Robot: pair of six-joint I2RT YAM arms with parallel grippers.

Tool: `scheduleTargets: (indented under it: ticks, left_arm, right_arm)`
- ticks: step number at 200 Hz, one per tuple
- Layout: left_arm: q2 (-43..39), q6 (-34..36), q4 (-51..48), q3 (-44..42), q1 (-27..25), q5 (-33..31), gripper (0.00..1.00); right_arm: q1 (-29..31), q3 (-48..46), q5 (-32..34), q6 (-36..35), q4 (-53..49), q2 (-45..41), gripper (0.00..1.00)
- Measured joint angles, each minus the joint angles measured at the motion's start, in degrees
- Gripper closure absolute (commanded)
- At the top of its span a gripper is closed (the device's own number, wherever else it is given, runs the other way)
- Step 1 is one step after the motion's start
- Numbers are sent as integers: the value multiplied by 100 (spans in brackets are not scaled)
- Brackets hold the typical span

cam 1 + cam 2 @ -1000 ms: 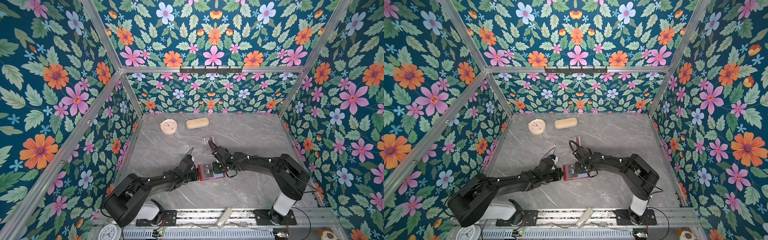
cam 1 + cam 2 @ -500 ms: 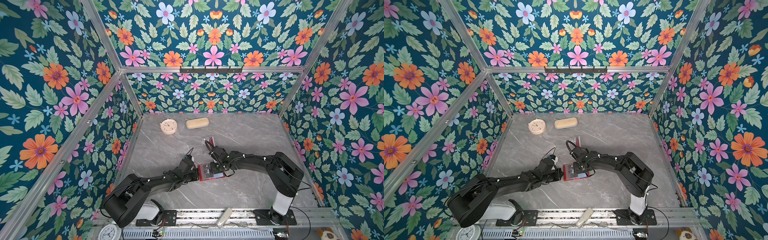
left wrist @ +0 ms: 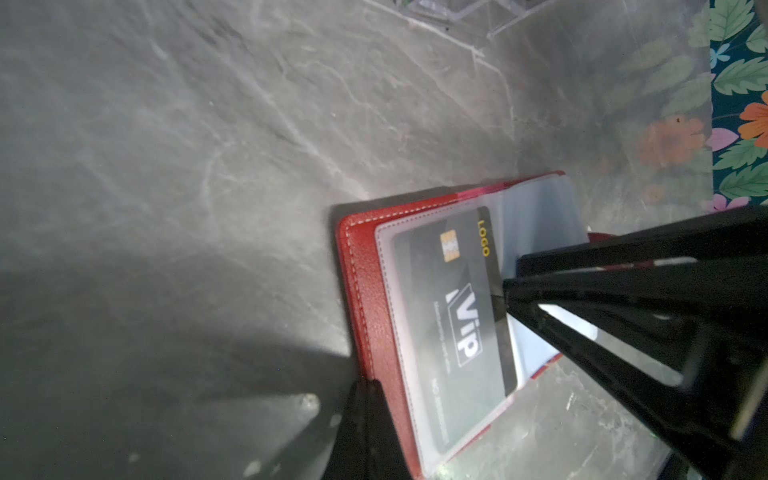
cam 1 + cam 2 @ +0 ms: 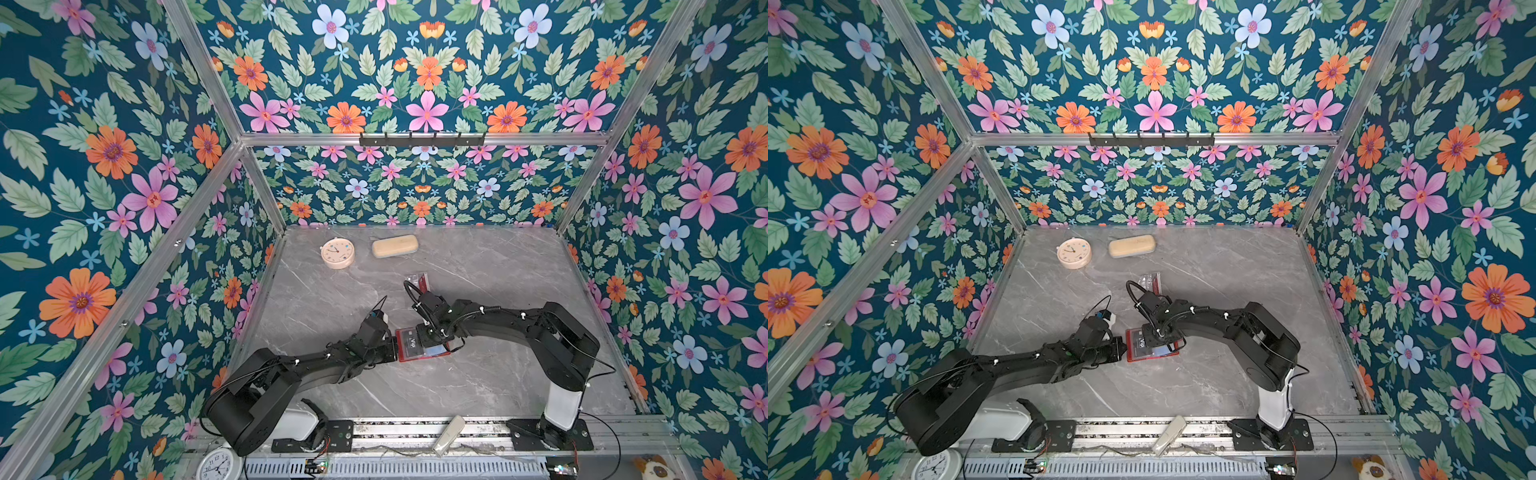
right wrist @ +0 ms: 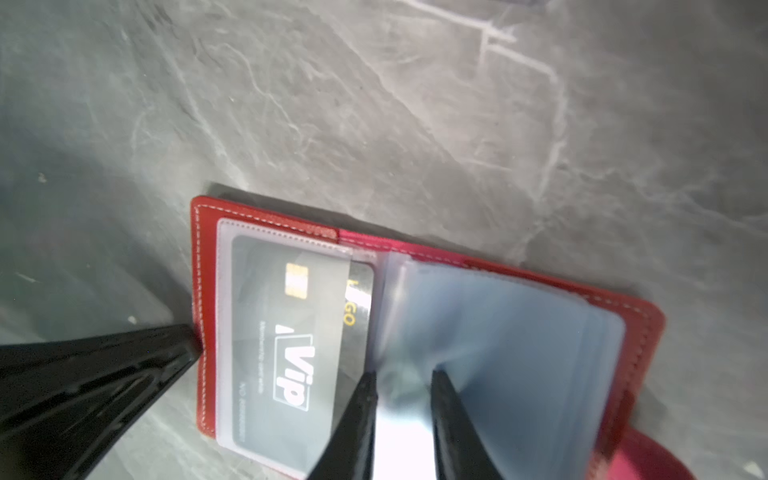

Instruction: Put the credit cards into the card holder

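The grey worktop [image 4: 519, 270] carries both arms lying low. They meet about mid-width, nearer its front edge than its back.

The left gripper [image 4: 393, 352] has its jaws pressed together, holding nothing. Its tip butts the outer edge of the holder [image 5: 642, 328] on that arm's side.

The right gripper [image 5: 401, 384] comes down on the holder with its jaws a narrow gap apart. Its tips rest on the clear sleeves [image 5: 498, 353] by the spine. One finger [image 5: 359, 415] touches the bare long edge of the dark card [image 5: 291, 332]. A pale blur fills the gap, and I cannot tell whether anything is pinched there.

The holder lies open and flat, a red cover with pale stitching.

A round clock [image 4: 337, 252] and a tan case [image 4: 395, 246] sit side by side near the back edge, left of the middle.

The dark card has a gold chip, yellow "LOGO" and white "Vip". It sits in the sleeve on the left arm's side, mostly under plastic, with a strip by the spine uncovered.

A red card [image 4: 420, 282] lies behind the right arm, apart from the holder, beside something clear.

In a top view a vivid blue patch [image 4: 436, 351] shows under the right gripper. I cannot tell whether it is a card.
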Motion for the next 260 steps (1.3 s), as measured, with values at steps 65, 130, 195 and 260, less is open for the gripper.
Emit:
scheduleTargets:
  ticks: [65,130,195,260]
  left_arm:
    - [17,2,-17,24,0,0,100]
    - [-170,101,-450,160,0,-149,77]
    - [-616,599,-957,739,-24,-310,62]
    - [146,769,-553,1228,-345,284,63]
  right_arm:
    - [35,81,17,-44,-90,76,67]
    - [7,-387,-140,50,284,-409,62]
    - [-422,-1405,-190,310,824,-1513,66]
    - [-669,-1788,-330,365,988,-1539,76]
